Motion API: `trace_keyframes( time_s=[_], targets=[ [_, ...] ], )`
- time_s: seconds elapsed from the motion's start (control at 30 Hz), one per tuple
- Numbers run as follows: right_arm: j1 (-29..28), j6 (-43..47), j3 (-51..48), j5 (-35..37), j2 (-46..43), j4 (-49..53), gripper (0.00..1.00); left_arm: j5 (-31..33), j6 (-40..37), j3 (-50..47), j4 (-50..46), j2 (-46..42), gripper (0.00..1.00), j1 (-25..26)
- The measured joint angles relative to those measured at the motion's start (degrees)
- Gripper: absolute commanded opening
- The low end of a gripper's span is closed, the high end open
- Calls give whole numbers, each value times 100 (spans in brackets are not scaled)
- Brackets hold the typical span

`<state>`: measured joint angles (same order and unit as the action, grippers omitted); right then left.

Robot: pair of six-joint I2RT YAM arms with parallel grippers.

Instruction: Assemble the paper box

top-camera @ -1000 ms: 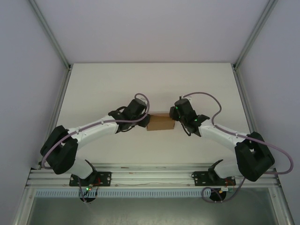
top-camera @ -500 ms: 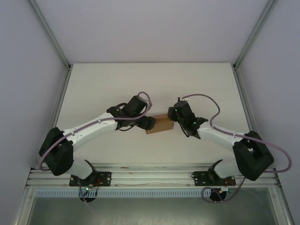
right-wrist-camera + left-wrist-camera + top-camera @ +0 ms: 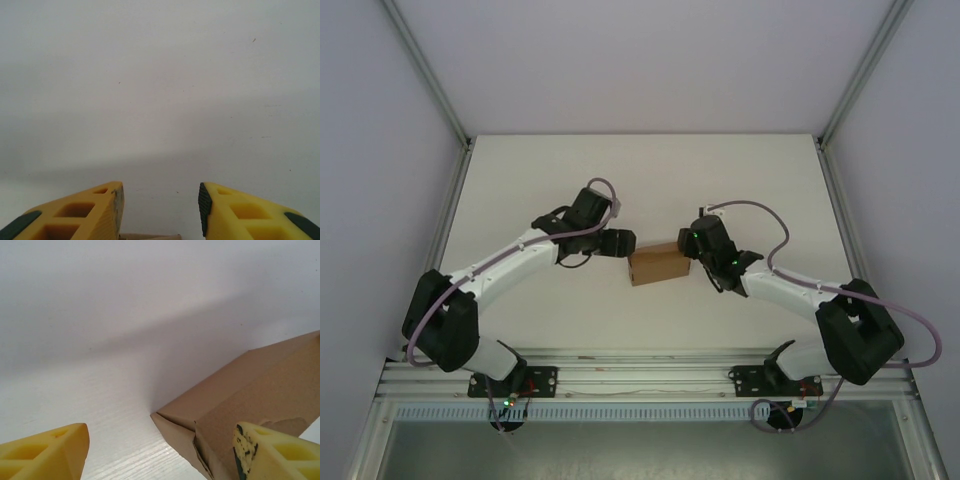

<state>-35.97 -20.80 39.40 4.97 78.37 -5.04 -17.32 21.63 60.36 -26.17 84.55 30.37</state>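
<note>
The paper box (image 3: 657,265) is a small closed brown kraft box lying on the white table (image 3: 650,180), slightly tilted. In the left wrist view the paper box (image 3: 250,390) shows its near corner and a folded end flap. My left gripper (image 3: 617,243) is just left of the box, apart from it. It is open, and the left gripper (image 3: 161,440) has its yellow fingers (image 3: 47,450) spread wide with bare table and the box's corner in view between them. My right gripper (image 3: 694,247) is at the box's right end. The right gripper (image 3: 160,200) is open; a sliver of the paper box (image 3: 150,236) peeks at the bottom edge.
Aluminium frame posts (image 3: 845,110) and pale walls enclose the table on three sides. The rail (image 3: 650,375) carrying both arm bases runs along the near edge. Bare table lies beyond and to both sides of the box.
My left gripper has pulled back from the box's left end, moving left and away. The box has shifted slightly. The right arm has hardly moved.
</note>
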Motion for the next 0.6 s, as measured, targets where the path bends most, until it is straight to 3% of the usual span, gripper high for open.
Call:
trace_keyframes(
  time_s=[0.27, 0.47, 0.6],
  targets=[
    [0, 0, -118, 7, 0, -168, 44, -461, 116, -748, 975, 0, 57, -7],
    [2, 26, -492, -4, -13, -903, 44, -855, 216, -1497, 2310, -109, 40, -55],
    [35, 142, -859, -57, -85, -1526, 43, -992, 254, -1974, 3322, -72, 35, -79]
  ],
)
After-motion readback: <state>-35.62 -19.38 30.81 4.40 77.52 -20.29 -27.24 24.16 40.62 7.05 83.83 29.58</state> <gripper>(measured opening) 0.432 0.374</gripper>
